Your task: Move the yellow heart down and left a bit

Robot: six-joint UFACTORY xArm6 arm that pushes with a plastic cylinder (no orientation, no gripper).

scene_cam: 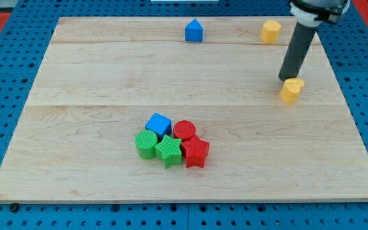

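Note:
The yellow heart [292, 90] lies on the wooden board at the view's right, a little above mid-height. My tip [285, 79] stands at the heart's upper left edge, touching it or nearly so. The dark rod rises from there toward the view's top right corner. A second yellow block [270, 30], which looks hexagonal, sits near the board's top edge, above and left of the heart.
A blue house-shaped block [193, 30] sits at the top centre. A tight cluster lies at the lower centre: blue cube [158, 123], red cylinder [184, 130], green cylinder [146, 143], green star [168, 151], red star [195, 152]. The board's right edge [349, 102] is near the heart.

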